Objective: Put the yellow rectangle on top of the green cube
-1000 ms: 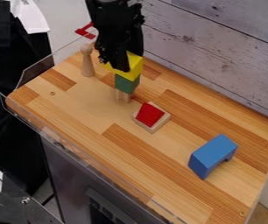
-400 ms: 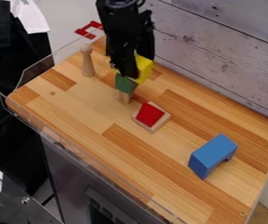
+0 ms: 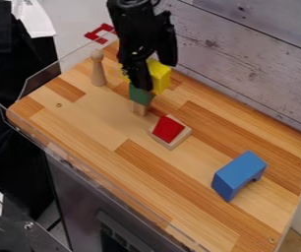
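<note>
- We see the black gripper (image 3: 150,79) at the yellow block (image 3: 160,78), but we can't tell how wide it is open or if it has hold of it.
- The yellow block is up high by the top of the green cube (image 3: 140,95); we can't tell if they touch.
- It looks bright, with flat sides, and its long way seems to go left to right for us.
- Under the green cube we see plain wood (image 3: 140,109).
</note>
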